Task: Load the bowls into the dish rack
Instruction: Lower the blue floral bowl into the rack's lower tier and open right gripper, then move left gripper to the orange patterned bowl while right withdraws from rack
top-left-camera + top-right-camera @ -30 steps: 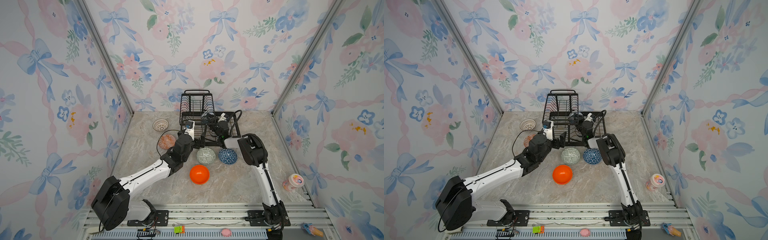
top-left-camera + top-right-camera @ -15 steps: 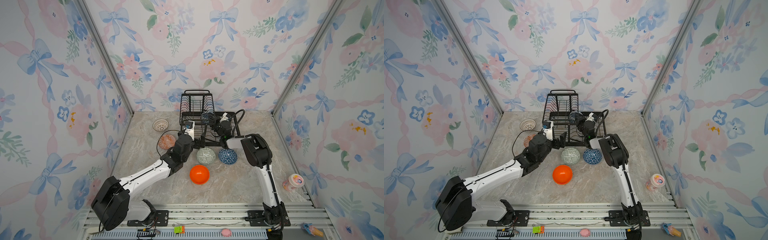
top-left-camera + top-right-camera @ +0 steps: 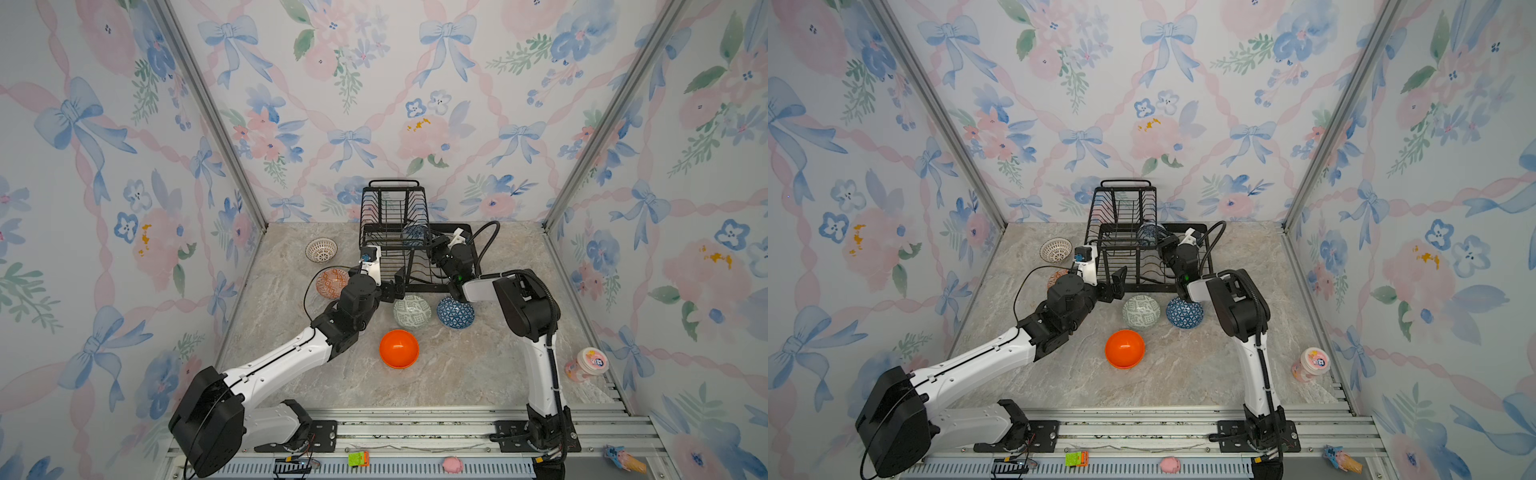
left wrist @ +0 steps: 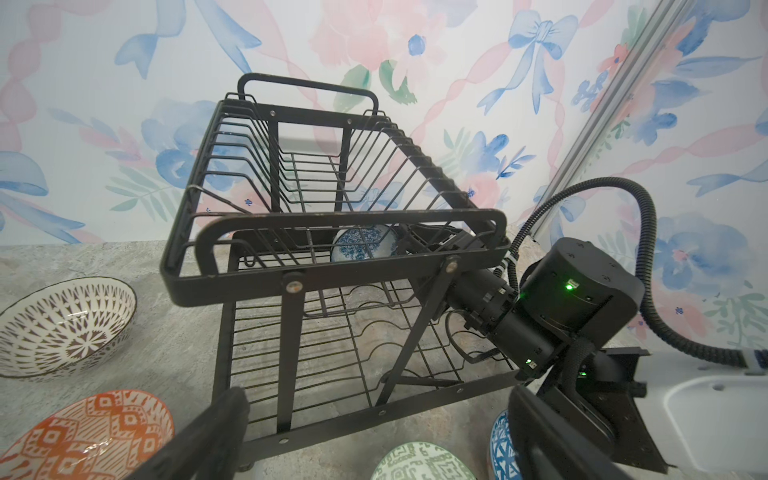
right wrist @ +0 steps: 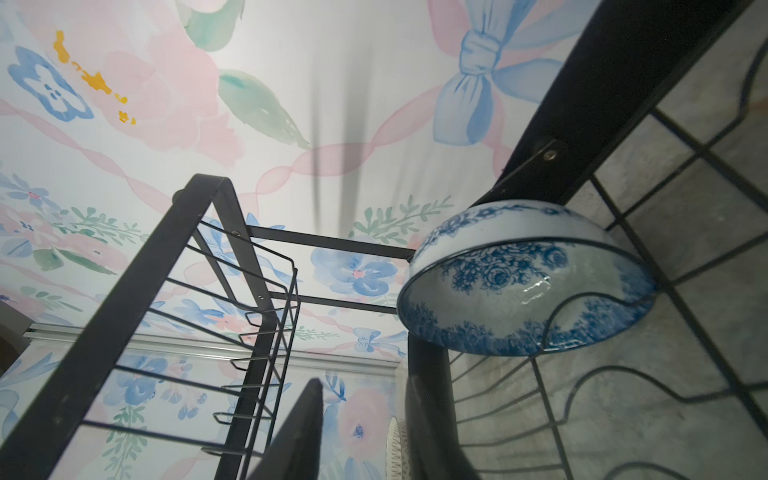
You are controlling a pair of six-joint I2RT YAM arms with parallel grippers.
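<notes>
Right hand [image 5: 365,374] hangs part-open and empty inside the black wire dish rack [image 4: 249,282], beside the blue-and-white floral glazed bowl [image 5: 528,286] leaning in its bottom tier. Best to back straight out, clear of rim and wires.

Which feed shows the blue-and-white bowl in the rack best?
The right wrist view: the blue-and-white bowl appears large and sharp, propped in the dish rack wires. The left wrist view shows the bowl small behind the upper basket's rail; both top views give only a glimpse through wires.
</notes>
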